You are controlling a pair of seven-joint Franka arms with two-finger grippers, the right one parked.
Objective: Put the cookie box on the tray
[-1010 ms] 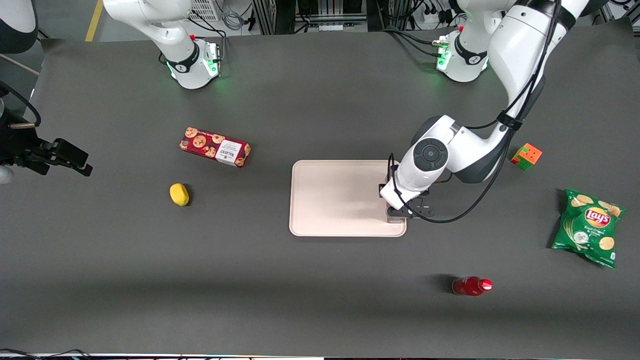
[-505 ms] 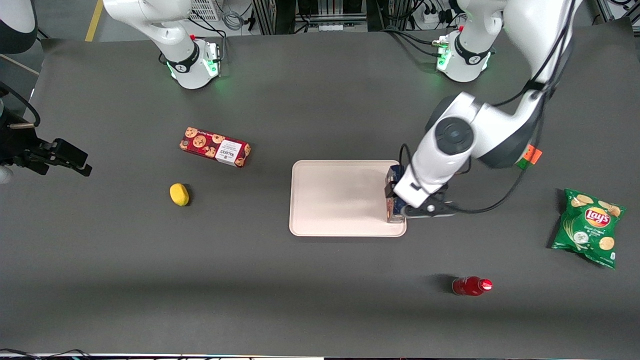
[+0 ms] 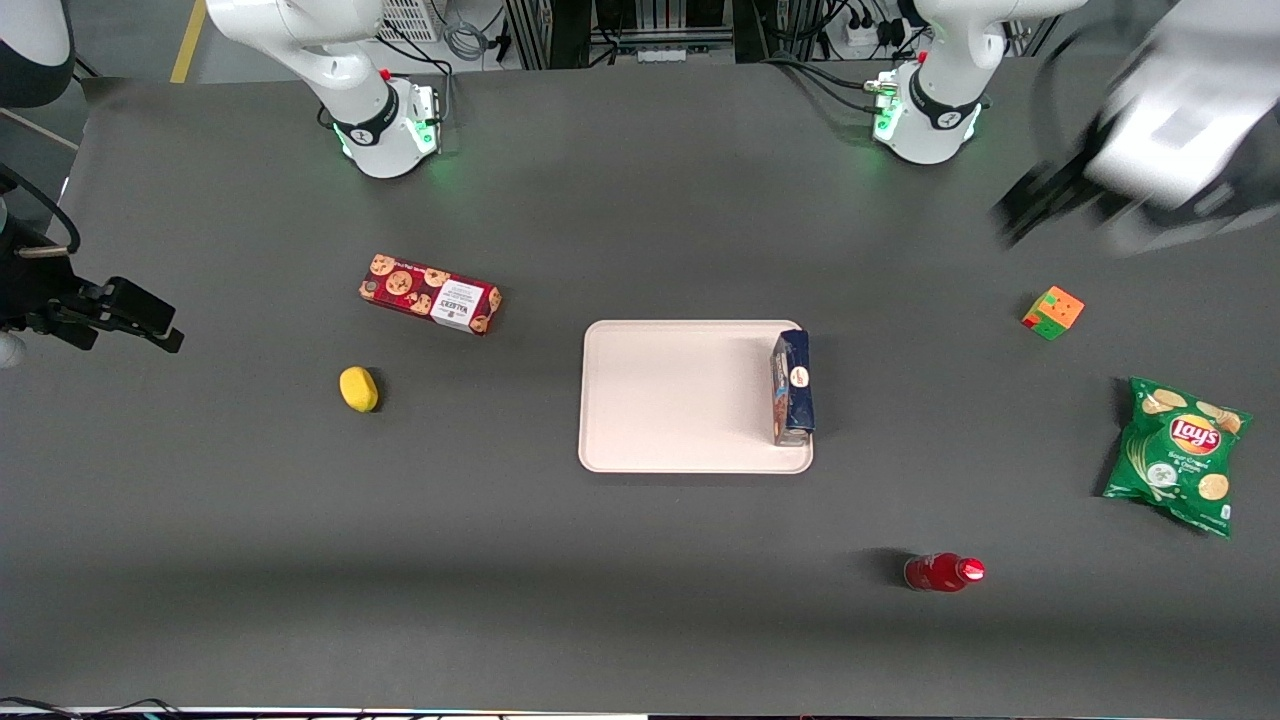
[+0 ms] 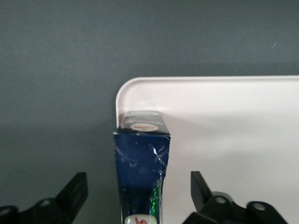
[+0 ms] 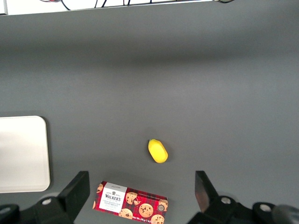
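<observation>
chip bag (image 3: 1178, 453): "Lay's" | red box (image 5: 131, 206): "WALKER'S"

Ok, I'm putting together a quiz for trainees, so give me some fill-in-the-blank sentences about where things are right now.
1. The cookie box rests on the pale ____.
2. It sits along the edge of the tray toward the ____ arm's end of the table.
3. The left gripper, above the table and farther from the front camera than the colour cube, has its jaws ____.
4. The yellow object lies nearer the front camera than the ____ box with the white label.

Missing words: tray; working; open; red.
</observation>
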